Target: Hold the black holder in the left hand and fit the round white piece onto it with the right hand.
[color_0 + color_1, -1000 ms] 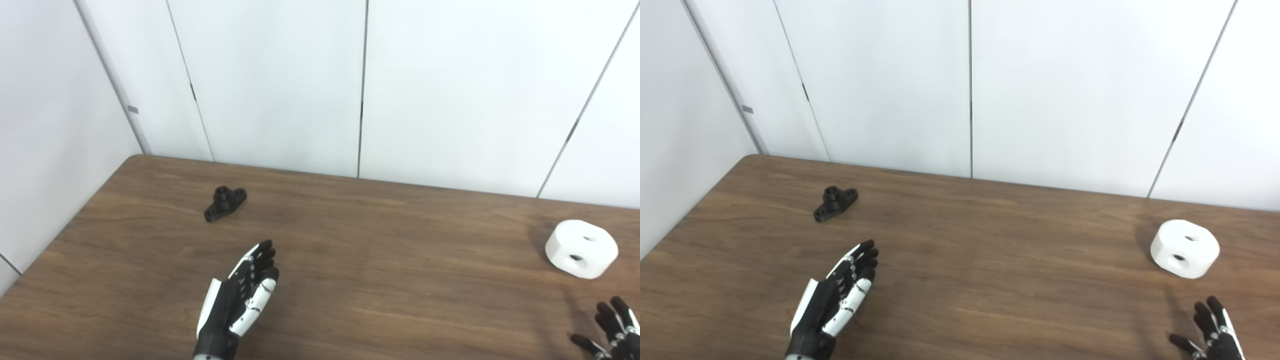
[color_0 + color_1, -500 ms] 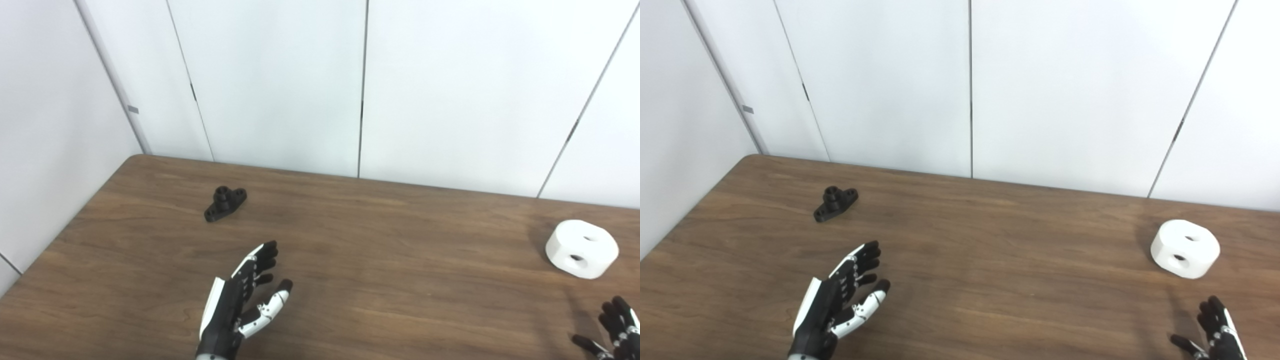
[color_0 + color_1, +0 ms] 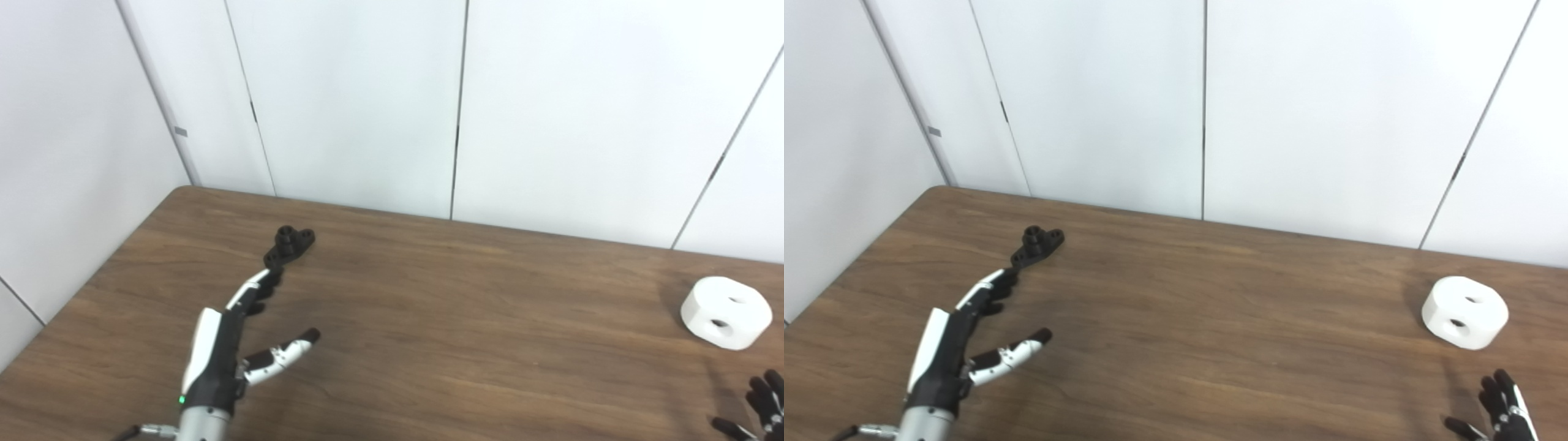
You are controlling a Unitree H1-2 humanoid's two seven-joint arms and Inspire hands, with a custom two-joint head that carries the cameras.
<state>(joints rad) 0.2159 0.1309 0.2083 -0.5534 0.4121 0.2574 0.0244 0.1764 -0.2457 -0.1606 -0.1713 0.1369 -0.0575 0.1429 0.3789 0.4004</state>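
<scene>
White wall panels close off the back of a brown wooden table (image 3: 429, 318), and both parts of the job lie loose on it, well apart from each other. At the far left lies the black holder (image 3: 290, 245), a small flat base with a short hollow post standing up from it. At the far right sits the round white piece (image 3: 726, 312), a thick puck with two dark holes showing in it. The left hand (image 3: 242, 340) reaches toward the holder with fingers stretched out and thumb spread wide, empty, its fingertips (image 3: 272, 275) just short of the near end of the base; whether they touch it I cannot tell. The right hand (image 3: 1497, 410) shows only at the bottom right corner, fingers apart and holding nothing, near the white piece but clear of it. The holder looks like rigid, light plastic, likely to skid on the smooth wood if nudged, so pinching the narrow base across its sides, leaving the post free, seems the best hold. The white piece looks stiff and bulkier, with smooth curved walls; gripping it across its width should keep the holes clear for fitting.
</scene>
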